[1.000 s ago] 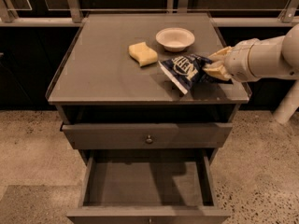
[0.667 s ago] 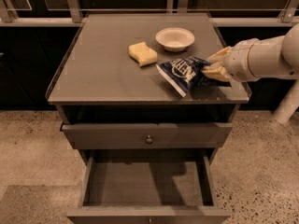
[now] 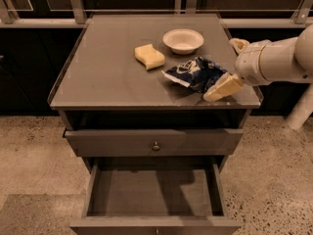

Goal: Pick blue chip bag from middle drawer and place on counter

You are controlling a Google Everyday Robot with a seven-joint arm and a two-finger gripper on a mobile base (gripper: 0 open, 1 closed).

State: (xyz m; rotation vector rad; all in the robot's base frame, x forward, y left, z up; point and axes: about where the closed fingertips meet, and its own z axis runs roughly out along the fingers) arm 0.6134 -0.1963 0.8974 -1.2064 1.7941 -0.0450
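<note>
The blue chip bag (image 3: 194, 72) lies crumpled on the counter (image 3: 107, 77), near its right front corner. My gripper (image 3: 221, 70) comes in from the right, level with the counter top, and is open. One tan finger (image 3: 222, 88) rests by the bag's right front edge, the other (image 3: 238, 44) stands behind it. The bag is not clasped. The middle drawer (image 3: 154, 192) is pulled out below, and its grey floor shows nothing on it.
A yellow wavy sponge (image 3: 149, 56) and a white bowl (image 3: 183, 40) sit on the counter behind the bag. A shut drawer with a knob (image 3: 155, 145) is above the open one. A speckled floor surrounds the cabinet, with a rail and dark glass behind.
The gripper's fingers have spread apart and let go of the blue chip bag, which now rests flatter on the counter. The arm has stayed almost still.
</note>
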